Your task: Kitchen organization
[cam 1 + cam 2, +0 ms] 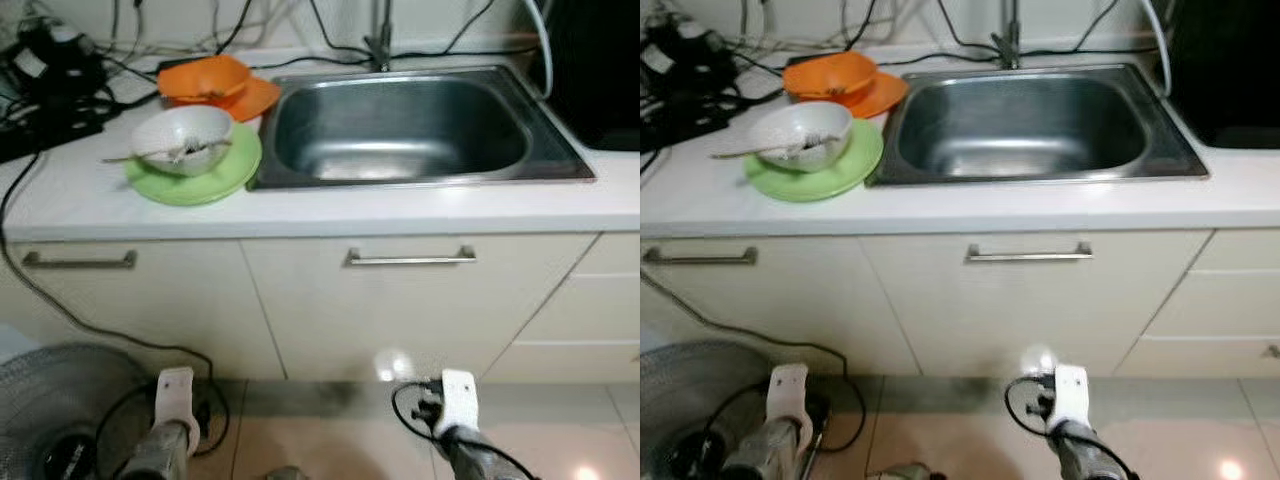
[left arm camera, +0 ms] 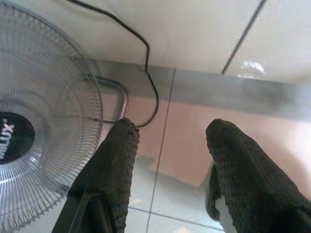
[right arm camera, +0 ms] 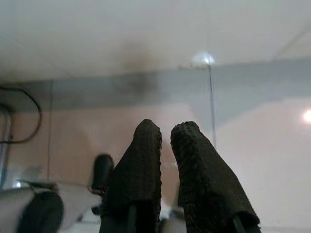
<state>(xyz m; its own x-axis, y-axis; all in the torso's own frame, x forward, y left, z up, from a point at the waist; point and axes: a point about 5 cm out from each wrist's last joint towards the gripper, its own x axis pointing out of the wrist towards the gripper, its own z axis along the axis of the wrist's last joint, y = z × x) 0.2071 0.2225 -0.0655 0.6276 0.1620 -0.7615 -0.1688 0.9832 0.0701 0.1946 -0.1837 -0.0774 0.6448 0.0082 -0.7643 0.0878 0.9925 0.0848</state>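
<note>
Two bowls on plates wait on the bench, untouched; my left hand released, right hand clenched empty.

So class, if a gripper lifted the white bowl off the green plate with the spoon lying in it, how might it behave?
The white bowl looks glazed, so probably slippery and breakable. The spoon overhangs its rim, so it may well slide or tip out if the bowl tilts. Resting loosely on the green plate, the bowl should lift freely.
</note>
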